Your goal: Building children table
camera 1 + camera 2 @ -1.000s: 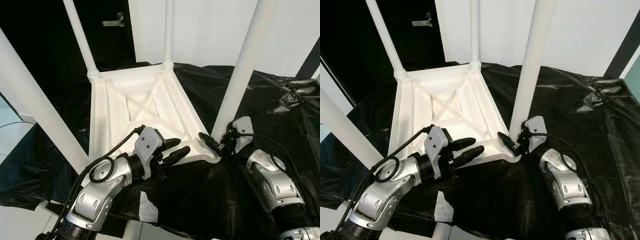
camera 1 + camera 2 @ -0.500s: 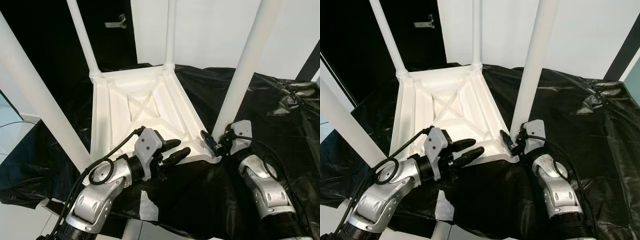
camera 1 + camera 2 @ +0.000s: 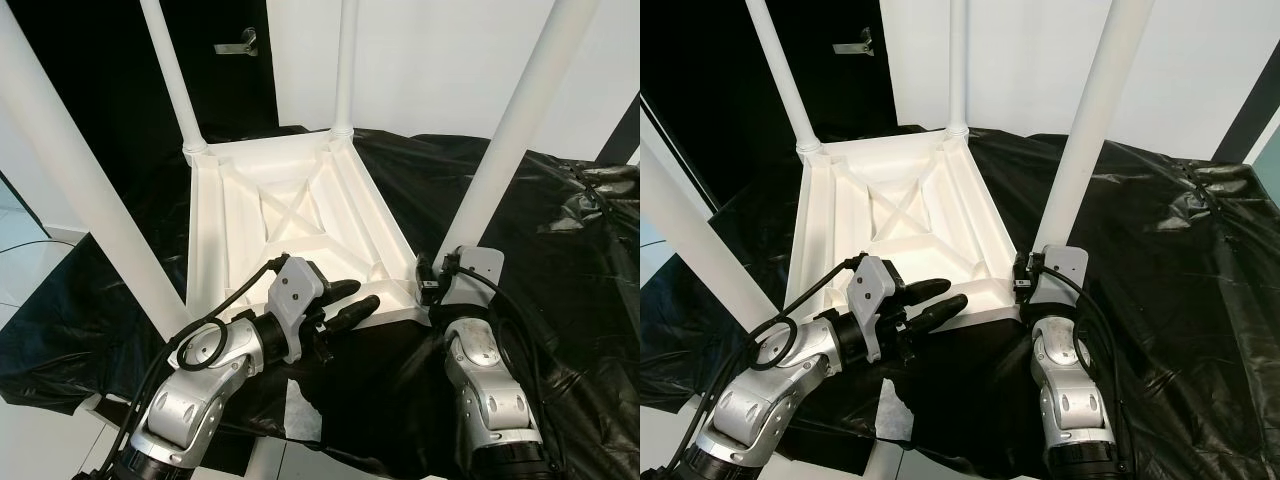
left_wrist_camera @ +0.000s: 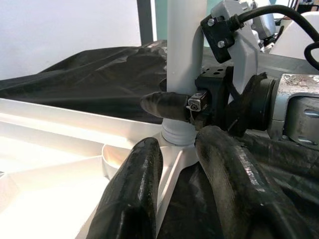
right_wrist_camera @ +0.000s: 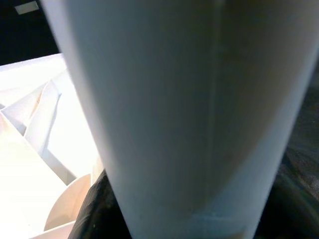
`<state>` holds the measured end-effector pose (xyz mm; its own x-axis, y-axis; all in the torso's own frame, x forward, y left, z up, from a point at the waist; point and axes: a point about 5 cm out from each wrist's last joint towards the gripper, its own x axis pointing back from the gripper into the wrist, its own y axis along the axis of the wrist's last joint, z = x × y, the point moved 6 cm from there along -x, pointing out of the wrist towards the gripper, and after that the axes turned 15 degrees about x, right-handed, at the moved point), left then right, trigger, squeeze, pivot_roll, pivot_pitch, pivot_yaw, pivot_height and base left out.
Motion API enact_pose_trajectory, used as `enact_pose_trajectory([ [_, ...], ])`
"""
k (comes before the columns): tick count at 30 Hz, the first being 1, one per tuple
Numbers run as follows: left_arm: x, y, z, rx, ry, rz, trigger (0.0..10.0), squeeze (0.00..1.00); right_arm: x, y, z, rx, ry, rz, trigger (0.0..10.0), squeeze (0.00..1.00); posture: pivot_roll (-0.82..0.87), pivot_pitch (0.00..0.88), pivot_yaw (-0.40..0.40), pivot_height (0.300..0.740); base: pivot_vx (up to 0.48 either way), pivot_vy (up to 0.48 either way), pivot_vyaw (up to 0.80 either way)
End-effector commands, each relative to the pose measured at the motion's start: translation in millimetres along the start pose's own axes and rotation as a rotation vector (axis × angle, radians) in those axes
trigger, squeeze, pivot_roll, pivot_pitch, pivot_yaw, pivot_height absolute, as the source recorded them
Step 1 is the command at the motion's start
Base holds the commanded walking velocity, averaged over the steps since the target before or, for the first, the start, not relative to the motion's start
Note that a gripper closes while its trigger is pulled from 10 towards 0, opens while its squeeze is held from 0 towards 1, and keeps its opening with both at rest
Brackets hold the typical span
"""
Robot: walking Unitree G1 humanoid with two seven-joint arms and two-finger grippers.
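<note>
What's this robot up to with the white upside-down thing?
It is putting together a small white table, which lies upside down on black sheeting with its four legs standing up. The right gripper is closed around the base of the near right leg, where it meets the tabletop. The left gripper hovers open beside the table's near edge, pointing toward that same corner.

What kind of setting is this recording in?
Probably an indoor room set up for assembly: a black door with a lever handle, black plastic sheeting over the work surface, and an upturned white children's table.
</note>
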<state>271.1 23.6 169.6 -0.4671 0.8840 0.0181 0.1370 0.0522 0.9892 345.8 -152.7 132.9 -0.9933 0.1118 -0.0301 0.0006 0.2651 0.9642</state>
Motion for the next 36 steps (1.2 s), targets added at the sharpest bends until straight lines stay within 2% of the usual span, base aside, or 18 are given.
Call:
enact_pose_trajectory([
  [1, 0.0, 2.3, 0.2, -0.008, 0.000, 0.000, 10.0, 0.00, 5.1, -22.5, -1.5, 0.011, -0.011, 0.097, 10.0, 0.00, -0.01, 0.000, -0.002, 0.740, 0.000, 0.000, 0.00],
  [7, -0.7, 2.6, 0.3, -0.008, 0.001, -0.001, 10.0, 0.00, 5.2, -15.7, 4.0, 0.006, 0.014, 0.068, 10.0, 0.00, -0.01, 0.000, -0.001, 0.740, 0.000, 0.000, 0.00],
  [8, -0.8, 2.5, 0.0, -0.008, 0.002, -0.002, 10.0, 0.00, 4.8, -12.5, 5.6, 0.000, 0.038, 0.051, 10.0, 1.00, -0.01, 0.000, -0.003, 0.740, 0.000, 0.000, 0.00],
  [16, -0.1, 2.9, 0.4, -0.007, 0.006, -0.003, 10.0, 0.00, 7.0, -4.0, 7.0, 0.002, 0.135, -0.014, 10.0, 1.00, 0.00, 0.000, -0.005, 0.740, 0.000, 0.000, 0.00],
  [17, 0.4, 2.3, 0.4, -0.006, 0.007, -0.002, 10.0, 0.00, 8.5, -6.9, 3.7, 0.050, 0.224, -0.027, 10.0, 1.00, -0.01, 0.000, -0.005, 0.740, 0.000, 0.000, 0.00],
  [19, 0.4, 2.3, 0.4, -0.006, 0.007, -0.002, 10.0, 0.00, 8.5, -6.9, 3.7, 0.050, 0.224, -0.027, 10.0, 1.00, -0.01, 0.000, -0.005, 0.740, 0.000, 0.000, 0.00],
  [21, 0.6, 1.8, 0.5, -0.007, 0.007, 0.000, 10.0, 0.00, 8.8, -7.1, -1.3, 0.089, 0.302, -0.050, 10.0, 1.00, -0.01, 0.000, -0.002, 0.740, 0.000, 0.000, 0.00],
  [22, 0.6, 1.8, 0.5, -0.007, 0.007, 0.000, 10.0, 0.00, 8.8, -7.1, -1.3, 0.089, 0.302, -0.050, 10.0, 1.00, -0.01, 0.000, -0.002, 0.740, 0.000, 0.000, 0.00],
  [24, 1.2, 2.2, 1.4, -0.007, 0.007, 0.001, 10.0, 0.00, 8.1, -4.1, -2.7, 0.119, 0.405, -0.080, 10.0, 1.00, -0.01, 0.000, 0.005, 0.740, 0.000, 0.000, 0.00],
  [25, 1.2, 2.2, 1.4, -0.007, 0.007, 0.001, 10.0, 0.00, 8.1, -4.1, -2.7, 0.119, 0.405, -0.080, 10.0, 1.00, -0.01, 0.000, 0.005, 0.740, 0.000, 0.000, 0.00],
  [26, 1.6, 2.4, 2.2, -0.009, 0.005, 0.003, 10.0, 0.00, 6.6, -2.2, 0.7, 0.142, 0.515, -0.101, 10.0, 0.00, -0.02, 0.000, 0.013, 0.740, 0.000, 0.000, 0.00],
  [29, 0.8, 2.2, 1.3, -0.010, -0.005, 0.008, 10.0, 0.00, 2.3, 0.2, 5.5, 0.173, 0.609, -0.129, 10.0, 0.00, -0.02, 0.000, 0.020, 0.740, 0.000, 0.000, 0.00],
  [34, 0.0, 2.9, 0.7, -0.011, -0.012, 0.007, 10.0, 0.00, -1.9, 2.7, 8.6, 0.188, 0.642, -0.146, 10.0, 0.00, -0.02, 0.000, 0.024, 0.740, 0.000, 0.000, 0.00],
  [35, 0.2, 3.5, 1.6, -0.017, -0.013, 0.010, 10.0, 0.00, -4.1, 3.9, 19.4, 0.214, 0.727, -0.160, 8.2, 0.00, -0.01, 0.000, 0.026, 0.740, 0.000, 0.000, 0.00],
  [36, 0.4, 3.7, 2.1, -0.021, -0.013, 0.011, 10.0, 0.00, -3.9, 3.8, 23.3, 0.221, 0.760, -0.164, 8.2, 0.00, -0.01, 0.000, 0.026, 0.740, 0.000, 0.000, 0.00],
])
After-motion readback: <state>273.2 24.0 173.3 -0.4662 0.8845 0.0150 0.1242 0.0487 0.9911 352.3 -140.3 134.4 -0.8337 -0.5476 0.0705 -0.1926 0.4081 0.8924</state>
